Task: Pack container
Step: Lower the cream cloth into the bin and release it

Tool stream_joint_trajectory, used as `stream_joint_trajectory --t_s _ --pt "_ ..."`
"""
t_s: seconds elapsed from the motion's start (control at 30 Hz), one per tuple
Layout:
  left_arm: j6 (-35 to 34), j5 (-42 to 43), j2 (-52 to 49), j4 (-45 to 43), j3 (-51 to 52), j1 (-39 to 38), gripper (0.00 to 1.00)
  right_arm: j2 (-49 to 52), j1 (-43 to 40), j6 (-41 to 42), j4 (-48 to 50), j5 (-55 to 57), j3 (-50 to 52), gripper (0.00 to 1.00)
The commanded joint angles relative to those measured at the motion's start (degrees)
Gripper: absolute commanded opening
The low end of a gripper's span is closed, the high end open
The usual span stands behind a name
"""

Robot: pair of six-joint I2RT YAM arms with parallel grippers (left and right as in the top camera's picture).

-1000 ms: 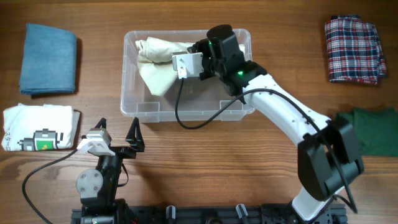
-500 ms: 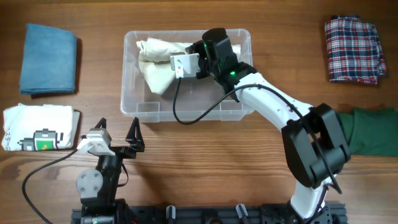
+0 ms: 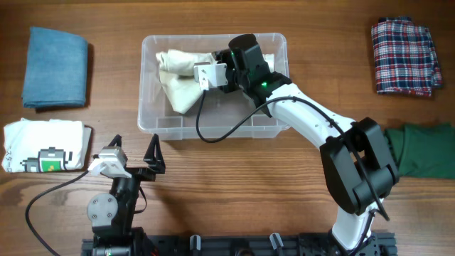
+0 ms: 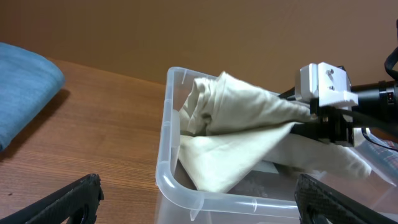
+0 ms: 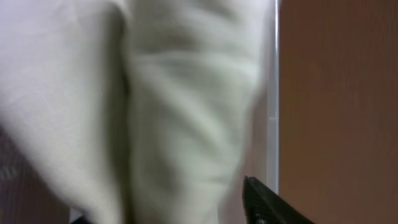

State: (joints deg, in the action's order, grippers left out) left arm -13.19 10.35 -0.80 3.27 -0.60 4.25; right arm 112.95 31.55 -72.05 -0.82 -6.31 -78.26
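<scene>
The clear container [image 3: 149, 85] stands at the middle back of the table, with a cream cloth [image 3: 178, 82] bunched in its left half. My right gripper [image 3: 202, 80] reaches into the tub from the right, at the cloth's right edge. In the right wrist view its fingers [image 5: 267, 205] stand apart, and cream cloth [image 5: 186, 93] fills the space between them beside the tub wall [image 5: 272, 93]. My left gripper [image 3: 134, 148] rests open and empty in front of the tub, facing its near rim [image 4: 163, 155] and the cloth [image 4: 242, 130].
A folded blue cloth [image 3: 55, 67] lies at the far left, with a white printed cloth [image 3: 46, 146] below it. A plaid cloth [image 3: 403, 57] sits at the far right and a green cloth [image 3: 426, 149] lies near the right arm's base.
My right gripper's jaws have parted from shut. The arm moved slightly down over the tub, and the cream cloth has settled a little lower. The left arm has not moved.
</scene>
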Motion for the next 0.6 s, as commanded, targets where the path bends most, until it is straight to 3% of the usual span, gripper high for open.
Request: stream_joint_trajectory --t_s 0.0,0.17,0.3,0.37,0.57 --pt "0.92 -0.13 0.42 0.22 0.26 0.00 1.00 -1.16 0.55 6.86 -0.52 0.33 -1.73 0.64" --pt "0.94 -0.13 0.42 0.22 0.26 0.00 1.00 -5.88 3.54 10.38 -9.22 0.39 -1.73 0.69" --pt "0.92 -0.13 0.42 0.22 0.26 0.00 1.00 -13.11 7.19 19.12 -21.51 0.37 -1.73 0.86" --pt "0.92 -0.13 0.42 0.22 0.26 0.00 1.00 -17.38 8.96 25.05 -25.46 0.31 -1.73 0.90" --pt "0.94 -0.13 0.42 0.22 0.26 0.00 1.00 -23.34 10.12 35.63 -26.05 -5.60 -1.73 0.88"
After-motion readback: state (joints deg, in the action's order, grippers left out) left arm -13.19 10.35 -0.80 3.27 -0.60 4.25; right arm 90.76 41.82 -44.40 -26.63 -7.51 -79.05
